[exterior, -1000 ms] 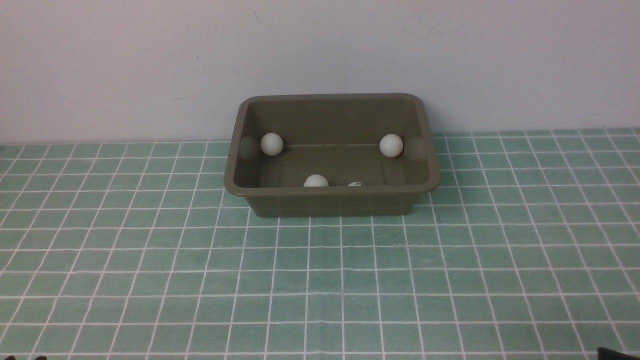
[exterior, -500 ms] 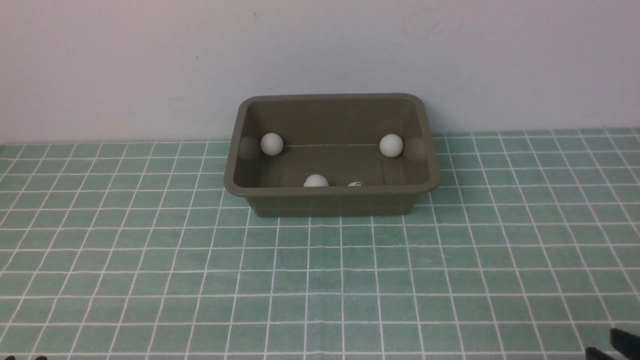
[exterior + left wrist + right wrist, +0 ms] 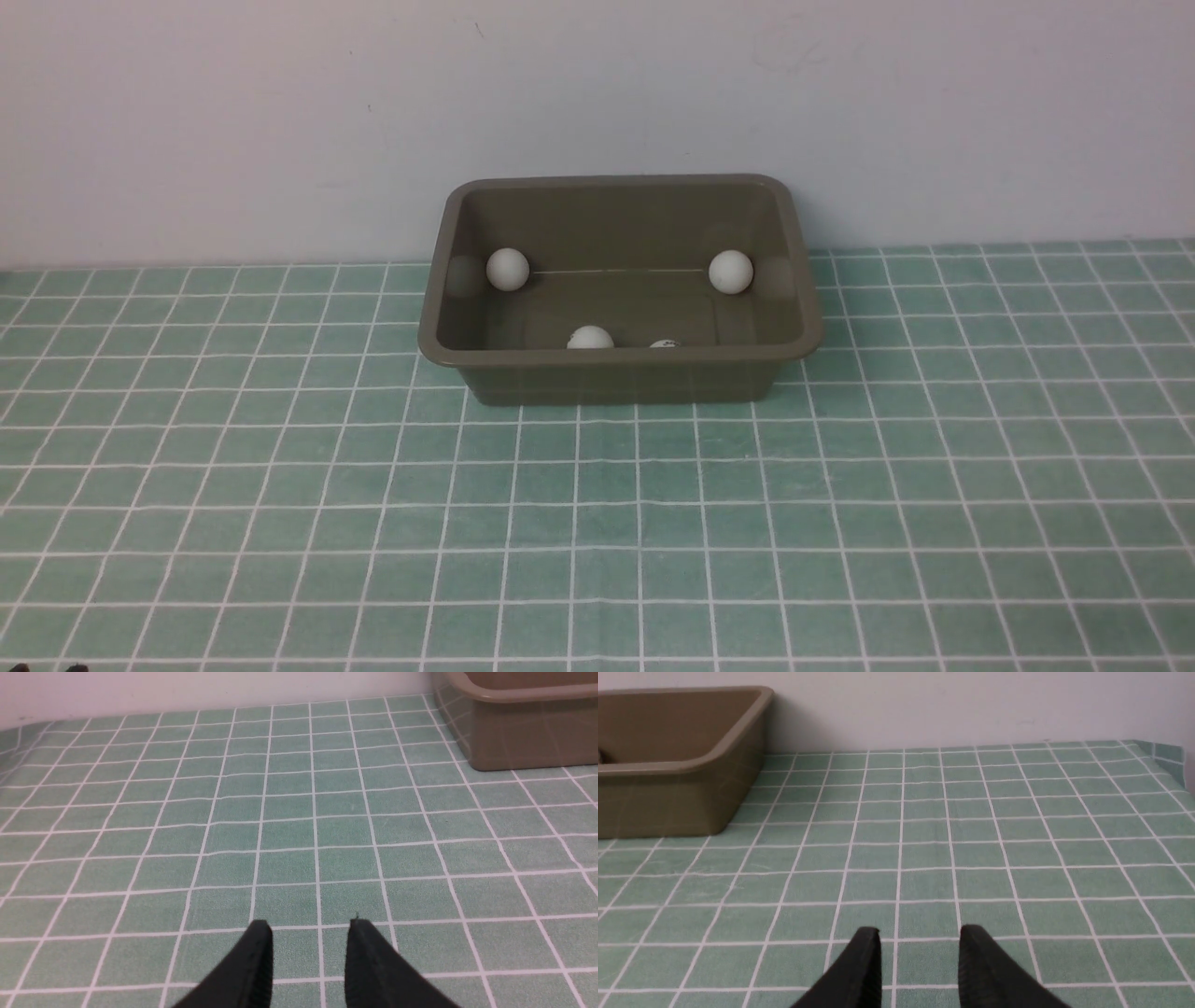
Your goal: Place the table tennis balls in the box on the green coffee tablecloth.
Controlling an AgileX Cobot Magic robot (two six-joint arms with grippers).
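Note:
The olive-brown box stands on the green coffee tablecloth against the back wall. Inside it lie several white table tennis balls: one at the left wall, one at the right wall, and two half hidden behind the near rim. Only my left gripper's fingertips show in the front view, at the lower left edge. My left gripper hovers low over bare cloth, fingers apart and empty, well away from the box. My right gripper stands the same way, empty, with the box off to one side.
A plain pale wall runs behind the box. The cloth's folded edge shows at the far right corner in the right wrist view. Only gridded cloth lies under both grippers.
A dark part of the right arm at the front view's lower right corner has drawn back out of sight. The box and balls have not moved.

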